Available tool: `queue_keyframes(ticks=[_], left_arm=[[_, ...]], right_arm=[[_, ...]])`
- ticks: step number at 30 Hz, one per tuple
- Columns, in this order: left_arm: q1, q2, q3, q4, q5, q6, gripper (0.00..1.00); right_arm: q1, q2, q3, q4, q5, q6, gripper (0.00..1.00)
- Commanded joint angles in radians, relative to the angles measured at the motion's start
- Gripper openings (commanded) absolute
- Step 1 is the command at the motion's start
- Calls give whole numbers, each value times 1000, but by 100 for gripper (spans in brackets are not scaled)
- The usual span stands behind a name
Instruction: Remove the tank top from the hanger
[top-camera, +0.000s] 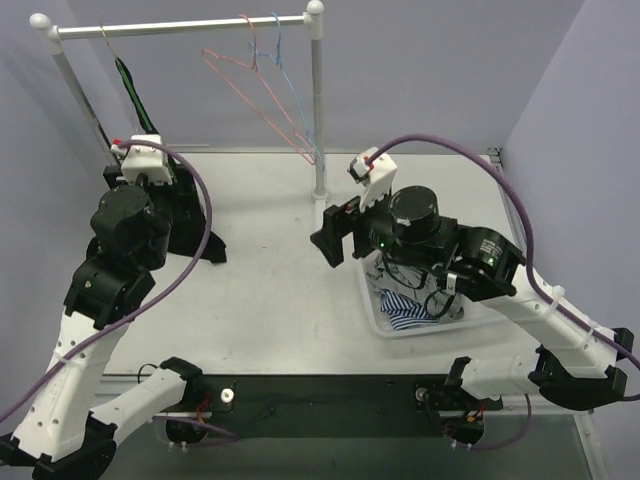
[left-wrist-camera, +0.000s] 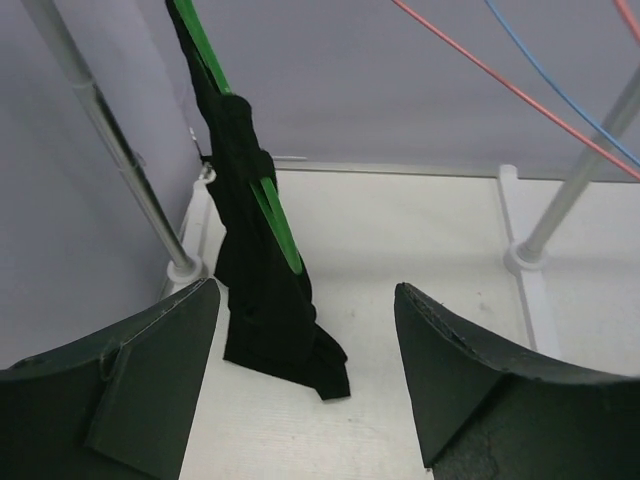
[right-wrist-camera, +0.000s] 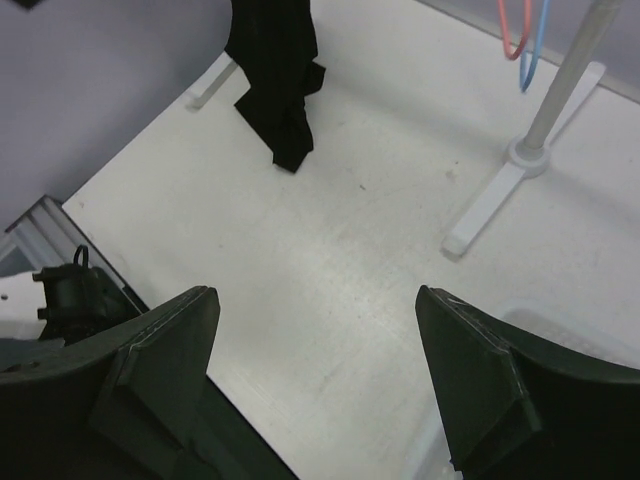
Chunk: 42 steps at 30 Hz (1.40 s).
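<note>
right gripper (right-wrist-camera: 315, 298) jaws wide apart over tabletop (right-wrist-camera: 330, 230); black tank top (right-wrist-camera: 275, 60) hanging ahead-left, rack foot (right-wrist-camera: 500, 195) right.

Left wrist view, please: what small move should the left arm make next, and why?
Probably ease the left end effector forward and slightly left toward the black tank top. It hangs on the green hanger just ahead; the end effector is open and not touching it, so nothing is gripped yet.

The white table (top-camera: 270, 300) bears the rack's feet (right-wrist-camera: 482, 213), a clear bin (top-camera: 371, 300) and the black tank top (left-wrist-camera: 265, 330) hem.
</note>
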Motion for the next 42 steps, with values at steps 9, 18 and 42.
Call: queue_keyframes(ticks=[9,18,42], left_arm=[[220,367,429,-49,32,-37,71],[344,539,572,-76,109,-25,70],[391,660,739,-84,176,-3,0]], right_arm=[[117,-75,-116,26,105,19,80],[156,-83,-143,30,108,14,80],[195,-43,-149,36,140,13,80]])
